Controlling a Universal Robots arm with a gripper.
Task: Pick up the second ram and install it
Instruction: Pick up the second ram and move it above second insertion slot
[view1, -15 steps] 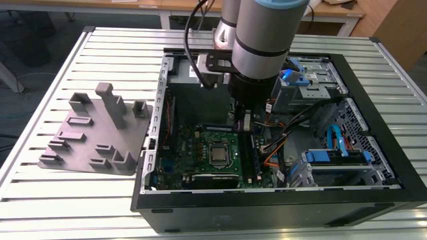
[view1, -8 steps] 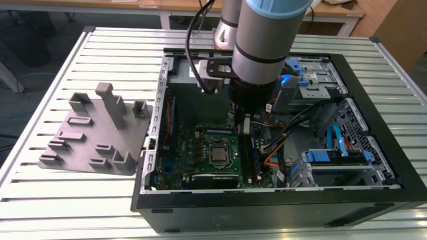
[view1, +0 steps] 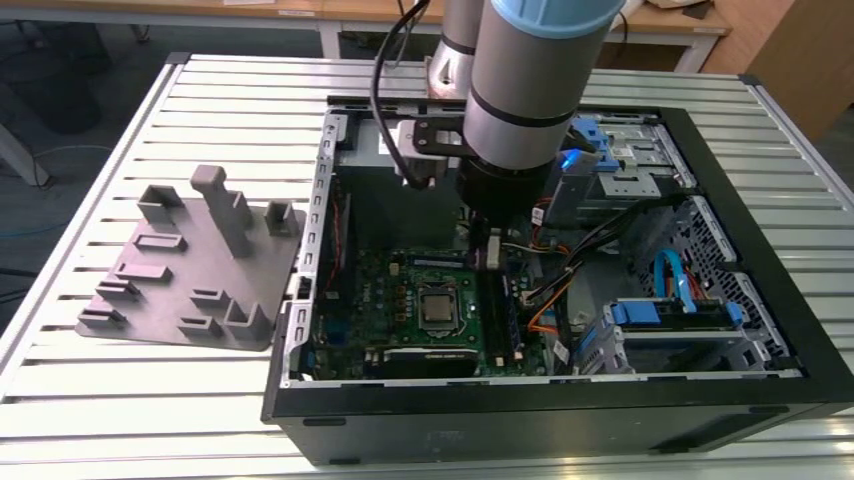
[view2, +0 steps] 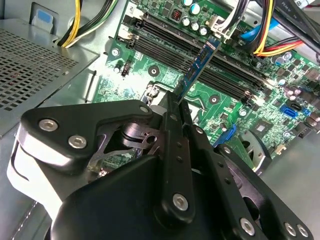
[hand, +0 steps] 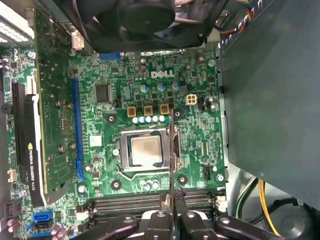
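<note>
My gripper (view2: 176, 102) is shut on the second ram (view2: 200, 65), a thin dark stick with a blue-green face that juts out from between the fingers. It hangs tilted over the long black memory slots (view2: 165, 47) of the green motherboard (view2: 150, 70). Whether its far end touches a slot I cannot tell. In the first wrist view the ram (hand: 171, 155) appears edge-on as a thin line beside the processor socket (hand: 145, 150), with the gripper (hand: 171, 214) clamped near its middle. In the exterior view the gripper (view1: 489, 255) reaches down inside the open computer case (view1: 561, 420).
A grey holder plate (view1: 187, 260) with upright pegs lies on the slatted table at the exterior view's left. Inside the case are a graphics card (hand: 30, 145), a fan (hand: 145, 15), the grey power supply (hand: 270, 85), coloured cables (view2: 265, 45) and blue drive brackets (view1: 674, 310).
</note>
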